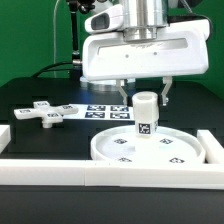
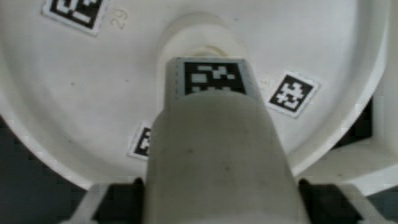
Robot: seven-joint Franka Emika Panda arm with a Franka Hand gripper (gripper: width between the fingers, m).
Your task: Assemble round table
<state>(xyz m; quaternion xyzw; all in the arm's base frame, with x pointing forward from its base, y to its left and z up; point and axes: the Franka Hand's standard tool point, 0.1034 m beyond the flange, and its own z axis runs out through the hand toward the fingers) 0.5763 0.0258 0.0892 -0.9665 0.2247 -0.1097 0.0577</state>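
Note:
The large rimmed round disc lies flat on the table toward the exterior view's right. The short cylindrical leg stands upright at the disc's middle, with a tag on its side. My gripper comes straight down over it, with a finger on each side of the leg's top. In the wrist view the leg fills the gap between the black pads, which touch its sides, and the disc lies below. The cross-shaped base piece lies on the table at the exterior view's left.
The marker board lies flat behind the disc. Long white border rails run along the front and the exterior view's right. A white block sits at the left edge.

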